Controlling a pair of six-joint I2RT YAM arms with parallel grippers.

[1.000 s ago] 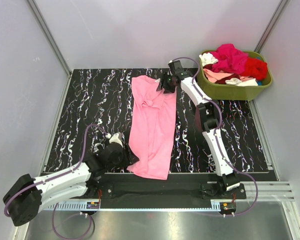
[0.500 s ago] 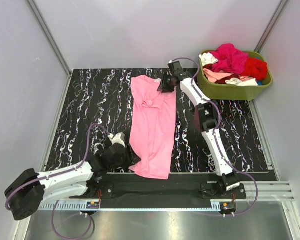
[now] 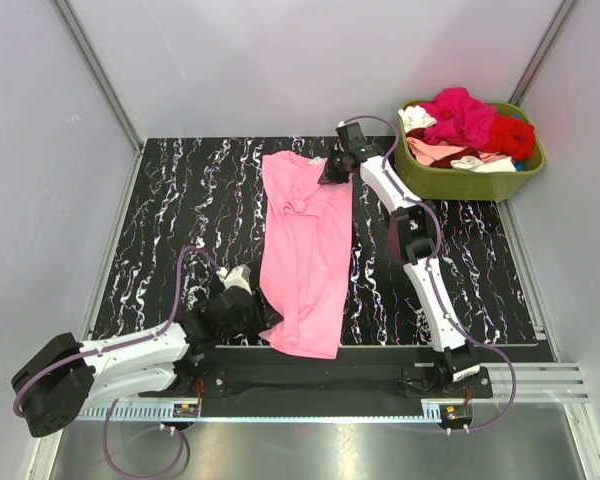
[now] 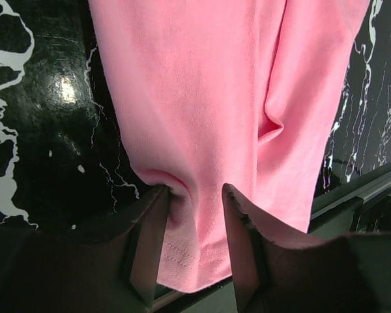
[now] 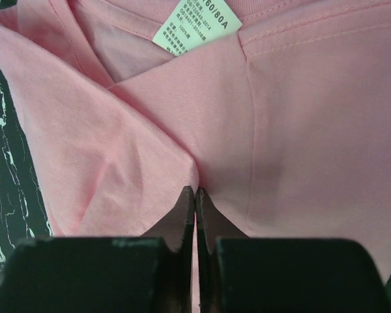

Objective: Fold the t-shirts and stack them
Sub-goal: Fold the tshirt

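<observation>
Pink t-shirt [image 3: 305,255] lies flat on the table [image 3: 180,220], already narrowed, with its long axis running from your near edge towards the far wall and the collar at the far end. Right gripper [image 5: 195,192] sits at that collar end, just below the label, fingers clenched on a pinch of the shoulder cloth. Left gripper [image 4: 194,195] is at the near hem on the shirt's left side. Its fingers stand apart, straddling a puckered fold of the hem, and from the wrist view I judge they are not clamped on it. So you have one arm at each end of the long axis, and the likely next fold brings one end over the other along that line. Note the hem lies close to the table's near edge, so there is little room there. Black surface is open to the left of the shirt. The tub [image 3: 460,183] of remaining tees [image 3: 465,115] sits just right of the right arm, so swing wide of it.
</observation>
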